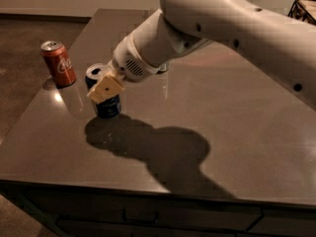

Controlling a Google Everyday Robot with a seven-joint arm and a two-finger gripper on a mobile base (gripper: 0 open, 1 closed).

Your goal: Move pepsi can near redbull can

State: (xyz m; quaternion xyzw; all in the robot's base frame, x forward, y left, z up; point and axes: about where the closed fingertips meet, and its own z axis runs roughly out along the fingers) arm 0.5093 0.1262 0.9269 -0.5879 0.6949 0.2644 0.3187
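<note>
My gripper (105,88) grips the pepsi can (108,106), upright just above the table (232,127). A red cola can (59,63) stands near.

The arm (232,23) is a thick, smooth shell of off-white, rounded like a tube and swelling at the joint; small dark round dots stud its surface; toward the wrist it narrows into a ringed collar with a patch of fine vent holes. The gripper (105,89), at the arm's lower left end, is a blocky pale tan piece.
</note>
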